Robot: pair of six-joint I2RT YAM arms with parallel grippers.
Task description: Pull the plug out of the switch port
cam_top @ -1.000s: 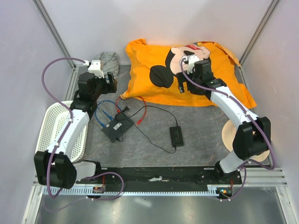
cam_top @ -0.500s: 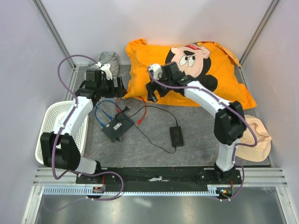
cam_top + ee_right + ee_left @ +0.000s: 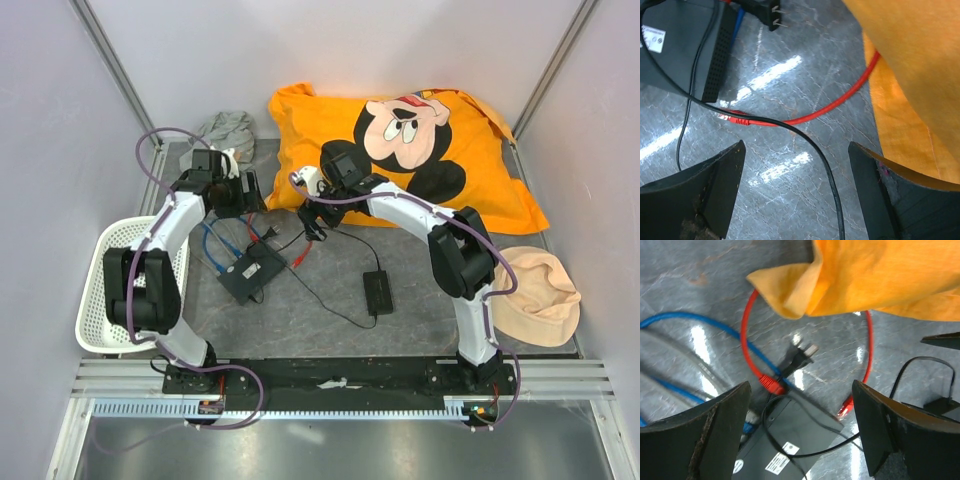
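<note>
The table is holding one switch, one brick, one pillow, one basket, one hat, one rag and one red cable.

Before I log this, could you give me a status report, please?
Open and empty: left gripper, right gripper. Untouched: red plug, seated in switch. Across switch: black cord.

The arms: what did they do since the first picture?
The right arm swung left off the pillow, its open fingers now above the red cable by the switch. The left arm folded in, fingers open. Nothing was grabbed. Switch, cables and brick stayed put.
</note>
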